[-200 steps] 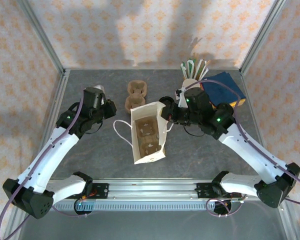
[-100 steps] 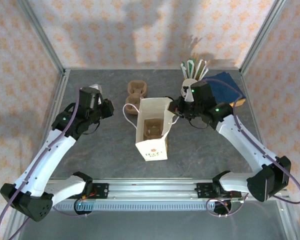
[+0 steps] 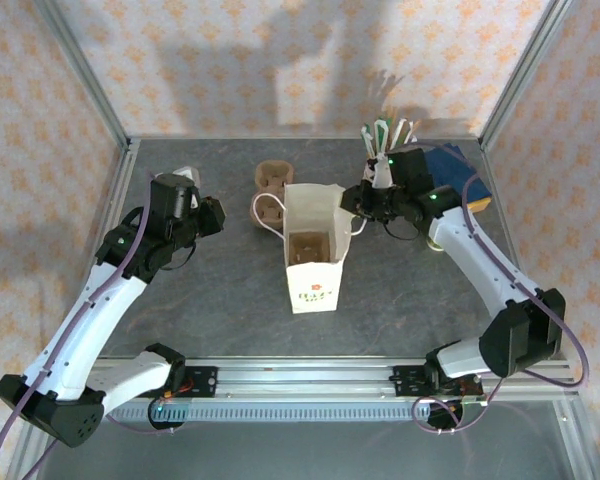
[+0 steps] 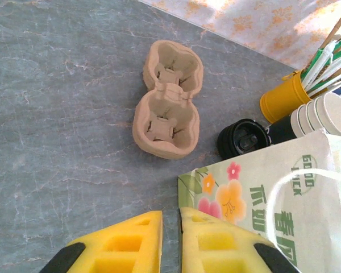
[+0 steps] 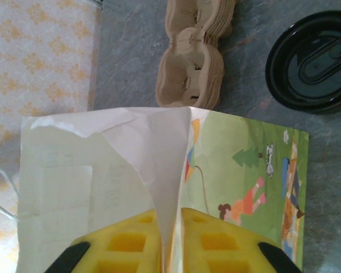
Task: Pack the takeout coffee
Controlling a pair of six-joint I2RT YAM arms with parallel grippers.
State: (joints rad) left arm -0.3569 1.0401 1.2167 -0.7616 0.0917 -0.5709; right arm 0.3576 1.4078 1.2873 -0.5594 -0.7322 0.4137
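The takeout coffee (image 4: 243,138) stands on the table behind the bag, and its black lid (image 5: 312,60) faces the right wrist camera. The white paper bag (image 3: 315,270) stands upright mid-table with its mouth open; its flowered side (image 4: 261,193) sits just right of my left fingers. My right gripper (image 3: 352,205) is shut on the bag's right rim, and the paper fold runs between its yellow pads (image 5: 171,213). My left gripper (image 3: 218,213) hovers left of the bag, slightly open with nothing between its pads (image 4: 170,216).
A brown pulp cup carrier (image 3: 273,178) lies behind the bag, and another sits inside the bag (image 3: 308,245). At the back right are a yellow cup of straws (image 4: 284,99), a nested stack of cream-rimmed cups (image 4: 324,111) and a blue cloth (image 3: 455,170).
The right gripper has drawn the bag toward the back. The left arm has eased slightly left.
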